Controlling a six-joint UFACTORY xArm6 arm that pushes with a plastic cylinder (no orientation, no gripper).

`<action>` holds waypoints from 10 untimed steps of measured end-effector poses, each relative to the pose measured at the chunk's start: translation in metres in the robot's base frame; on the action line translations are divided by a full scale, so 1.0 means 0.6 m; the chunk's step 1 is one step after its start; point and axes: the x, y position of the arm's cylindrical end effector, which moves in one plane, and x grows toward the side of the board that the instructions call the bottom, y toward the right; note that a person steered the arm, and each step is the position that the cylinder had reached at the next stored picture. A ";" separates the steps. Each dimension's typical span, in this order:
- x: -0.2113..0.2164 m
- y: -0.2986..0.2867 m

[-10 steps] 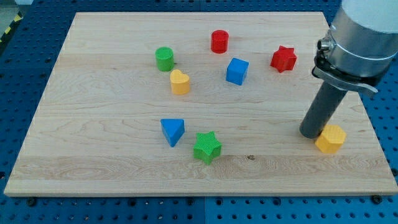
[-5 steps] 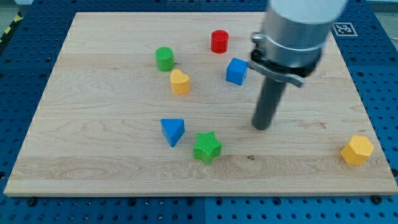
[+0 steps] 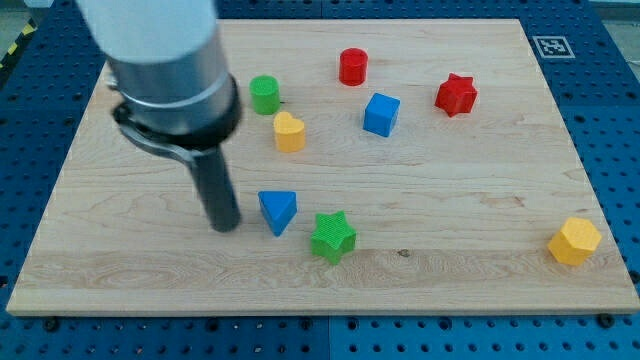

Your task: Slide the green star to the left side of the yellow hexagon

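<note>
The green star lies on the wooden board near the view's bottom centre. The yellow hexagon sits far to the view's right, near the board's bottom right corner. My tip rests on the board to the left of the blue triangle, which lies between the tip and the green star. The tip touches no block.
A green cylinder and a yellow block sit up the board just right of the arm. A red cylinder, a blue cube and a red star lie toward the view's top right.
My tip swept from beside the yellow hexagon at the right, across the board, to the left of the blue triangle. The hexagon ended up shifted right and down.
</note>
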 end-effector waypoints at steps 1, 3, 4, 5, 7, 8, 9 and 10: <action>0.012 0.051; 0.027 0.191; 0.043 0.224; 0.070 0.235; 0.070 0.291; 0.070 0.356; 0.070 0.419; 0.070 0.396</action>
